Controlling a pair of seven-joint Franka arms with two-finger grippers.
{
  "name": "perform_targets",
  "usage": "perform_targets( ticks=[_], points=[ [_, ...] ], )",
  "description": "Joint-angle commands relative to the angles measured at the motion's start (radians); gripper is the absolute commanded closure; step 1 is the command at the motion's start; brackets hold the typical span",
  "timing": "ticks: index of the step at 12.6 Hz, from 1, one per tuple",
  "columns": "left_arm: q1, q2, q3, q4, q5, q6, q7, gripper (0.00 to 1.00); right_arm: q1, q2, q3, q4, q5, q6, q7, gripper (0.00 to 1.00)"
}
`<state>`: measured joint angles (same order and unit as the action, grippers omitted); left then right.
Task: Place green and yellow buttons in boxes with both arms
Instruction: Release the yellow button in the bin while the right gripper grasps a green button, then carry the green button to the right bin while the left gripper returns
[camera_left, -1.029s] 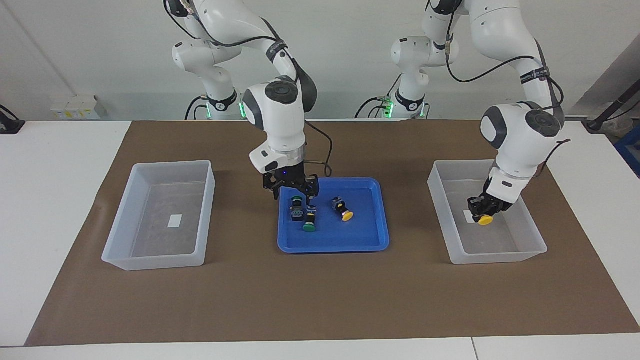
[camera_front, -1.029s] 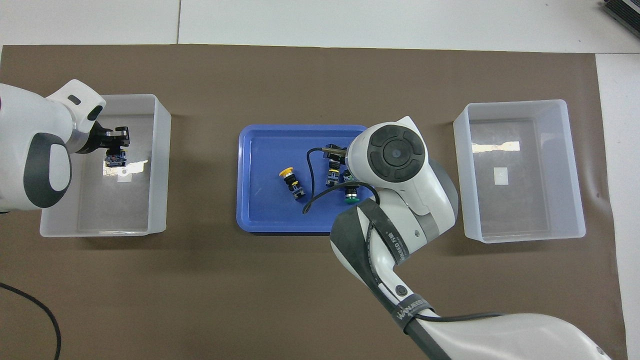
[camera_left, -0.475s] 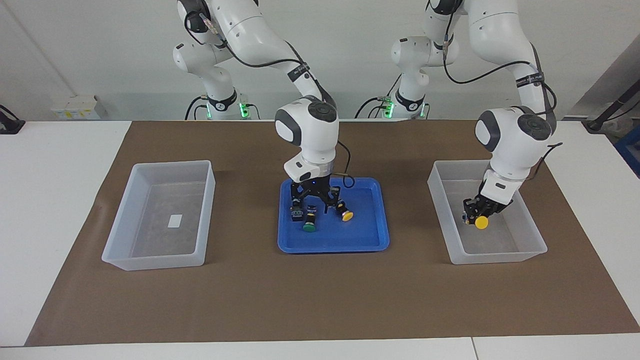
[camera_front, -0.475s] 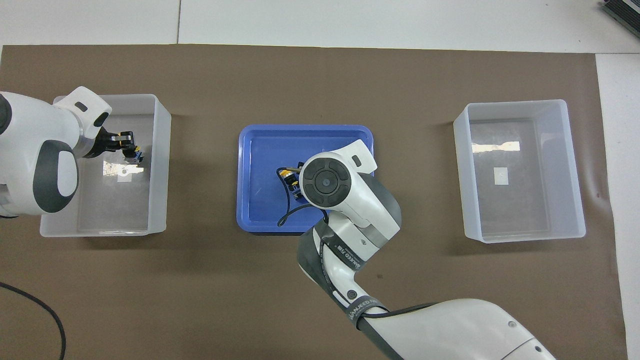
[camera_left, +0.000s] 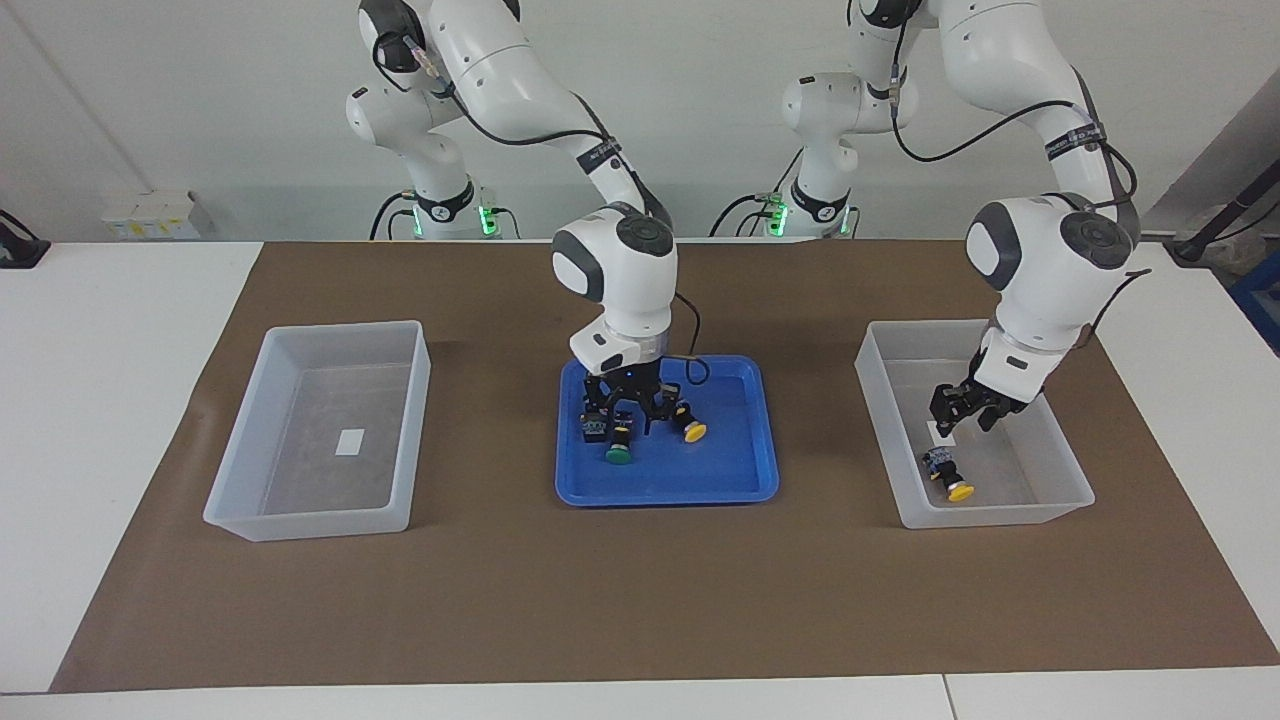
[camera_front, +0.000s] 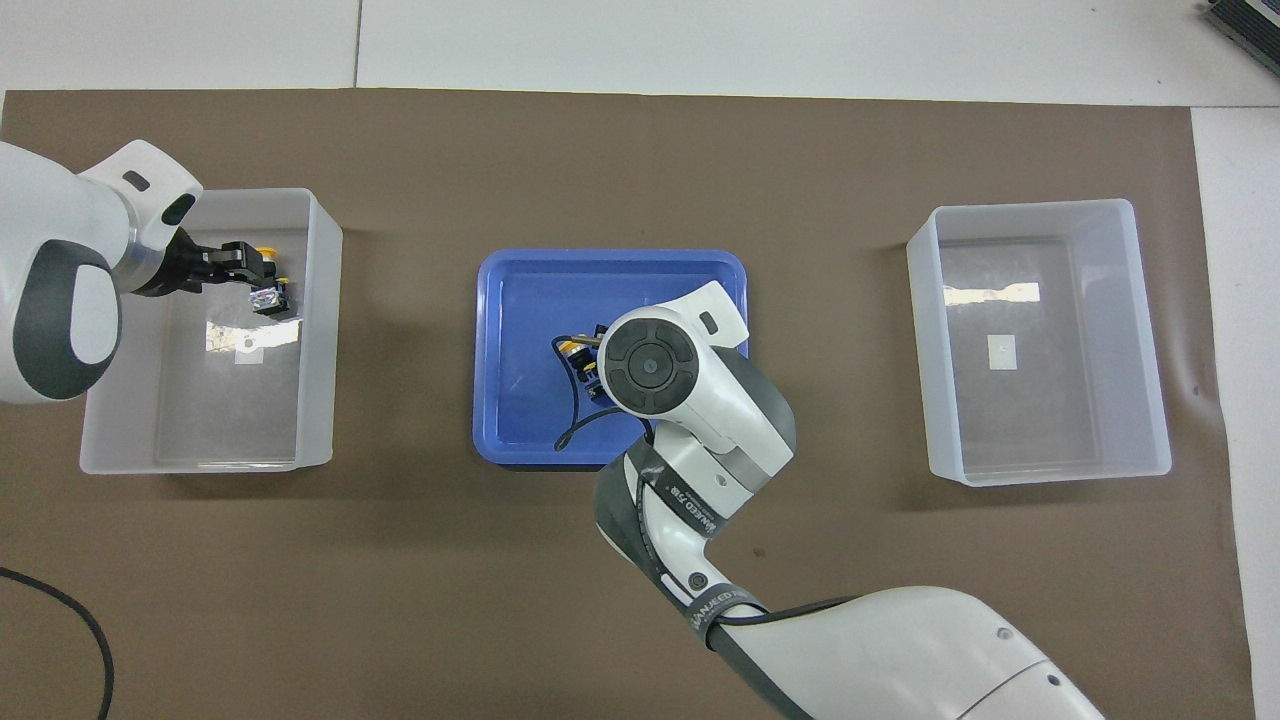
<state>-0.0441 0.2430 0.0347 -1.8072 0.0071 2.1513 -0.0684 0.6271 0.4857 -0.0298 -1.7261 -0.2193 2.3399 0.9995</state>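
Note:
A yellow button (camera_left: 952, 480) (camera_front: 270, 298) lies on the floor of the box (camera_left: 872, 400) (camera_front: 322, 330) at the left arm's end. My left gripper (camera_left: 963, 418) (camera_front: 250, 262) hangs open just over it, holding nothing. In the blue tray (camera_left: 740, 470) (camera_front: 520, 290) lie a green button (camera_left: 617, 456), a second button (camera_left: 594, 428) beside it, and another yellow button (camera_left: 692, 432) (camera_front: 572, 348). My right gripper (camera_left: 630, 420) is down in the tray, open, straddling the green button's body. In the overhead view its own wrist hides it.
The second box (camera_left: 240, 470) (camera_front: 1150, 350) stands at the right arm's end with only a white label inside. A brown mat (camera_left: 640, 600) covers the table under the tray and both boxes.
My left gripper opened and rose, and the yellow button dropped to the box floor. My right gripper moved over the tray's middle, came down among the buttons, and its fingers narrowed.

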Motion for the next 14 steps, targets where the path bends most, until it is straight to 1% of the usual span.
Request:
perform_targets(
  ticks=[1, 2, 3, 5, 7, 8, 10, 11, 13, 14],
  points=[
    [-0.005, -0.001, 0.002, 0.067, -0.016, -0.091, 0.012, 0.36, 0.003, 0.010, 0.001, -0.009, -0.026, 0.027, 0.024, 0.62],
    [-0.005, 0.002, -0.001, 0.086, -0.025, -0.105, 0.001, 0.37, 0.003, 0.010, 0.001, -0.015, -0.037, 0.027, 0.024, 0.87],
    [-0.007, 0.002, -0.004, 0.095, -0.054, -0.105, -0.029, 0.37, 0.006, 0.008, 0.001, -0.015, -0.046, 0.024, 0.024, 1.00],
    [-0.043, 0.004, -0.007, 0.100, -0.064, -0.106, -0.094, 0.38, 0.006, 0.001, 0.001, -0.006, -0.046, 0.018, 0.030, 1.00],
    [-0.078, 0.003, -0.007, 0.100, -0.064, -0.108, -0.184, 0.38, -0.010, -0.048, 0.001, -0.007, -0.039, 0.001, 0.028, 1.00],
    [-0.097, 0.002, -0.007, 0.100, -0.064, -0.108, -0.229, 0.38, -0.036, -0.077, -0.001, -0.007, -0.032, -0.019, 0.021, 1.00],
    [-0.140, 0.002, -0.007, 0.098, -0.064, -0.106, -0.335, 0.38, -0.067, -0.165, -0.001, -0.015, -0.031, -0.123, -0.024, 1.00],
    [-0.161, 0.002, -0.007, 0.097, -0.064, -0.106, -0.388, 0.38, -0.099, -0.209, -0.001, -0.029, -0.031, -0.173, -0.071, 1.00],
    [-0.210, 0.001, -0.007, 0.088, -0.064, -0.093, -0.494, 0.38, -0.151, -0.295, -0.001, -0.073, -0.029, -0.237, -0.181, 1.00],
    [-0.235, -0.001, -0.007, 0.083, -0.064, -0.087, -0.555, 0.38, -0.193, -0.338, -0.001, -0.113, -0.029, -0.257, -0.229, 1.00]
  ],
)
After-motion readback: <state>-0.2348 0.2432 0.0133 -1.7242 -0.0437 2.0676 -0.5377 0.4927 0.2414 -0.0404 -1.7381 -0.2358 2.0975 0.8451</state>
